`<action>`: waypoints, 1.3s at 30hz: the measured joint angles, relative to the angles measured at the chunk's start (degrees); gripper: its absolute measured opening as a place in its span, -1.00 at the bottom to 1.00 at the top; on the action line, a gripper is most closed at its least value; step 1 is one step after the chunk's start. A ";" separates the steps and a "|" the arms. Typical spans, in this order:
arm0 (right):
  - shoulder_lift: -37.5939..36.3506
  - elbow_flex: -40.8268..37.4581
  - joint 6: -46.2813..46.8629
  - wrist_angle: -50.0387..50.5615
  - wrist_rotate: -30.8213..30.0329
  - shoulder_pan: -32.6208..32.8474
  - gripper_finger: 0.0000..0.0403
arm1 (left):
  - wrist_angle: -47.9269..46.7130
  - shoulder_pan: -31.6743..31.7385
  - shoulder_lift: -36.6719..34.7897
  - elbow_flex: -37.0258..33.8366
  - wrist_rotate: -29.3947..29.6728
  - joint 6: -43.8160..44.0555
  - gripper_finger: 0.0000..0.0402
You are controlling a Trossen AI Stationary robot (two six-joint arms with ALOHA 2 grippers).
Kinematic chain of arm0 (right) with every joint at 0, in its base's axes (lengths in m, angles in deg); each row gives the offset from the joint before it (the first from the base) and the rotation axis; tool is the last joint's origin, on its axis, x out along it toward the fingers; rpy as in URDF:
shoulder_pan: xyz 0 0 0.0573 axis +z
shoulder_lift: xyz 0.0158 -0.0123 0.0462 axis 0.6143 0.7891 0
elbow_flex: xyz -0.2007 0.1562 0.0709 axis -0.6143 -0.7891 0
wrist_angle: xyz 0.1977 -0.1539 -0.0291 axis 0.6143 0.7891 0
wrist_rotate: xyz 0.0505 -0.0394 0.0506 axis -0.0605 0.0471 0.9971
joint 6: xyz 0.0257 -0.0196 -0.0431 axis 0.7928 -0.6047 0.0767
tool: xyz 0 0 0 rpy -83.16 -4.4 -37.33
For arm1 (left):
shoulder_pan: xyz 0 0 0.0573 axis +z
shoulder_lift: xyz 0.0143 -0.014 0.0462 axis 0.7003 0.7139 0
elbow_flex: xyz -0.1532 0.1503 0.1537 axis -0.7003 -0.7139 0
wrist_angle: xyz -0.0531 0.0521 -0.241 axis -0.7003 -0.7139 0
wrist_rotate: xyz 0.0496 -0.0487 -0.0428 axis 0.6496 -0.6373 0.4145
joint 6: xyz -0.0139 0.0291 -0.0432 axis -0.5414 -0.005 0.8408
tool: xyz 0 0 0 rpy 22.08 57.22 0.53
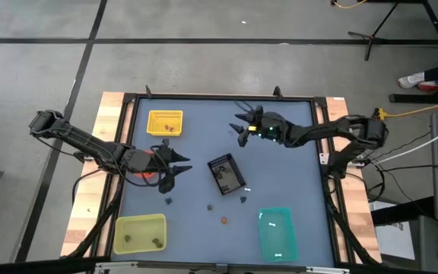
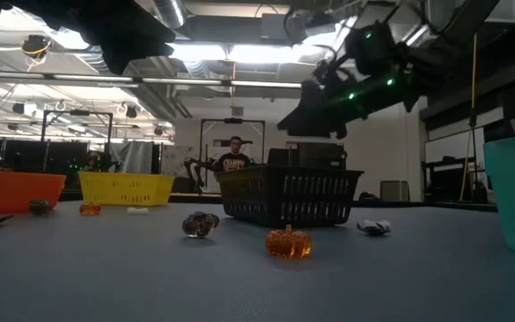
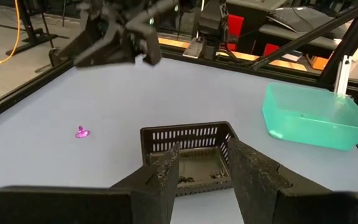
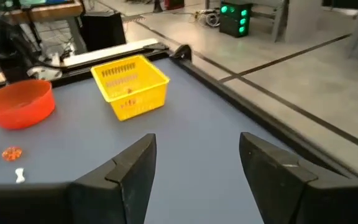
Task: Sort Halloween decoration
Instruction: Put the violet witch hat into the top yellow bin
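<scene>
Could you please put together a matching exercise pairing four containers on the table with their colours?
Column one:
1. mesh basket at the table's middle
2. bin at the near right
3. bowl beside the left gripper
4. slotted basket at the far left

Column two:
A. orange
B. teal
C. black
D. yellow

Pairs: 1-C, 2-B, 3-A, 4-D

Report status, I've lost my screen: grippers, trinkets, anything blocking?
Left gripper open, empty, by orange bowl. Right gripper open, empty, raised at table's far side. Trinkets loose near black basket, orange pumpkin included. Nothing blocking.
</scene>
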 joint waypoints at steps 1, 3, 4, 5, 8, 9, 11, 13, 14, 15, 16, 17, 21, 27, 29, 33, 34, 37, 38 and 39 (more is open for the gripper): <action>1.23 0.36 -0.02 -0.25 0.02 0.00 0.13 | 0.00 0.01 0.00 0.00 0.02 0.00 -0.40; 3.86 1.48 -0.02 -0.28 -0.04 -0.02 0.13 | -0.02 0.00 0.00 0.00 0.02 0.00 -0.40; 4.98 2.06 0.00 -0.30 -0.02 -0.02 0.13 | -0.02 -0.01 0.00 0.00 0.02 0.00 -0.40; 6.19 2.61 0.00 -0.13 -0.02 -0.02 0.13 | -0.02 -0.01 0.00 0.00 0.02 0.00 -0.40; 9.86 4.40 0.00 0.18 0.00 0.00 0.13 | -0.16 -0.01 0.00 0.00 0.02 0.00 -0.40; 11.12 4.90 -0.02 0.20 -0.02 0.00 0.13 | -0.18 -0.01 0.00 0.00 0.04 0.00 -0.40; 12.90 5.63 0.00 0.04 0.00 0.00 0.13 | -0.44 -0.01 0.00 0.00 0.04 0.00 -0.40; 14.10 6.20 -0.02 1.16 -0.09 0.00 0.13 | -0.49 0.06 0.00 0.00 0.06 0.00 -0.40; 14.52 6.37 0.00 1.93 -0.26 0.00 0.13 | -0.69 0.09 0.00 0.00 0.03 0.00 -0.40; 14.64 6.38 0.05 3.20 -0.50 0.00 0.13 | -0.74 0.11 0.00 0.00 0.05 0.00 -0.40; 14.70 6.37 0.34 4.35 -0.55 0.00 0.13 | -0.74 0.20 0.00 0.00 0.07 0.00 -0.40; 14.72 6.37 0.76 5.42 -0.57 0.00 0.13 | -0.81 0.28 0.00 0.00 0.04 0.00 -0.40; 14.72 6.37 1.50 8.09 -0.60 0.00 0.13 | -0.83 0.56 0.00 0.00 0.04 0.00 -0.40; 16.81 6.38 1.42 6.93 -1.62 0.00 0.13 | -0.83 0.71 0.00 0.00 0.04 0.00 -0.40; 18.06 6.47 1.42 6.50 -3.08 0.00 0.13 | -0.84 0.71 0.00 0.00 0.04 0.00 -0.40; 19.31 6.44 1.44 5.38 -5.40 -0.01 0.13 | -0.85 0.71 0.00 0.00 0.02 0.00 -0.40; 19.41 6.45 1.44 4.85 -5.49 -0.01 0.13 | -0.83 0.71 0.00 0.00 0.04 0.00 -0.40; 19.46 6.47 1.44 4.96 -5.49 -0.02 0.13 | -0.84 0.71 0.00 0.00 0.03 0.00 -0.40; 19.46 6.47 1.44 4.97 -5.49 0.00 0.13 | -0.83 0.71 0.00 0.00 0.04 0.00 -0.40; 19.46 6.47 1.44 4.94 -5.47 -0.02 0.13 | -0.84 0.71 0.00 0.00 0.02 0.00 -0.40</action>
